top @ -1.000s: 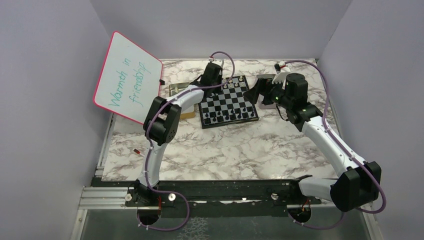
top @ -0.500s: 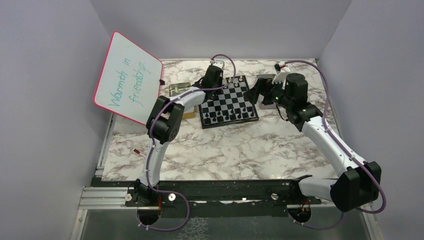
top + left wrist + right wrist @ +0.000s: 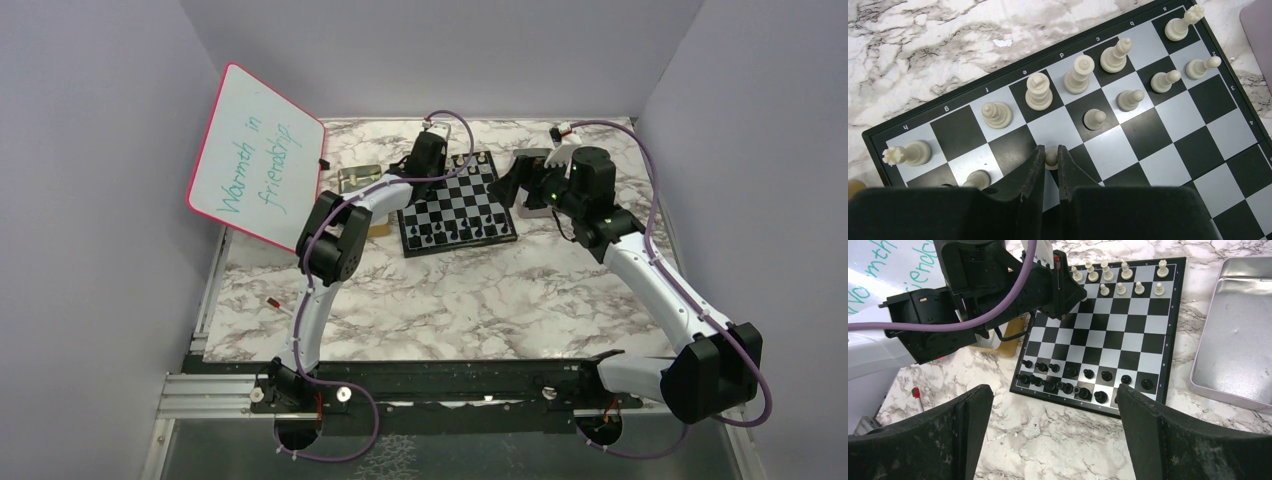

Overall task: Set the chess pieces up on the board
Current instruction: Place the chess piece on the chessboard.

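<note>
The board (image 3: 458,205) lies at the back middle of the marble table. Black pieces (image 3: 455,232) fill its near rows and white pieces (image 3: 1079,75) stand along its far rows. My left gripper (image 3: 1050,149) reaches down over the white side, shut on a white pawn (image 3: 1050,158) that stands on the second row between a dark and a light square. More white pawns (image 3: 1129,99) stand to its right and one (image 3: 977,179) to its left. My right gripper (image 3: 1053,390) hangs open above the table, near the board's (image 3: 1108,340) black side, holding nothing.
A shiny metal tray (image 3: 1238,340) lies right of the board. A second tin (image 3: 358,178) sits left of it under my left arm. A whiteboard (image 3: 255,155) with writing leans at the left wall. A small red item (image 3: 272,301) lies near the left edge.
My left arm has shifted slightly to the right, with the gripper still low over the white rows. The right arm has not moved.
</note>
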### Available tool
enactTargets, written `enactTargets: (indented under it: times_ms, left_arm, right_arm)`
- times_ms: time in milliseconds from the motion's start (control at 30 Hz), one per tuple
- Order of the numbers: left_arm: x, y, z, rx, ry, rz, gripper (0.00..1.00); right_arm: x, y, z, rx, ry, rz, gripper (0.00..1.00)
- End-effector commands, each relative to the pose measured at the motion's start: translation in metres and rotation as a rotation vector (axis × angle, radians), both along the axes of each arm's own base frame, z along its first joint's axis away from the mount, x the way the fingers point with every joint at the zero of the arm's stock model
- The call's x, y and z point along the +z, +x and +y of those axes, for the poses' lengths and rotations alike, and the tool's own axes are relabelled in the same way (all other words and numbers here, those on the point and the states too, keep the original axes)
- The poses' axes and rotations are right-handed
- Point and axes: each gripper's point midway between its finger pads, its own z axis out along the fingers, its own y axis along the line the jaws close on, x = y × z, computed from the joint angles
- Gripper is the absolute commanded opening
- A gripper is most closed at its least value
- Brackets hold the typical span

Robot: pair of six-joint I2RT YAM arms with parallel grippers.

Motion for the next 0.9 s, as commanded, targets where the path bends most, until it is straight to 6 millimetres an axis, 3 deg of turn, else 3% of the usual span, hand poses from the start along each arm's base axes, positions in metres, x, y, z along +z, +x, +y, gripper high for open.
enactTargets:
  times_ms: [0,867]
  left_arm:
    - [0.002,0.009,-0.005,0.001,0.002,-0.029,0.15]
    - [-0.01,0.019,-0.003,0.021,0.027,-0.03,0.16]
  right_arm:
    - [0.002,0.005,-0.003,-0.02,0.005,-0.02,1.0]
    - [0.002,0.003,0.0,-0.003,0.018,-0.02,1.0]
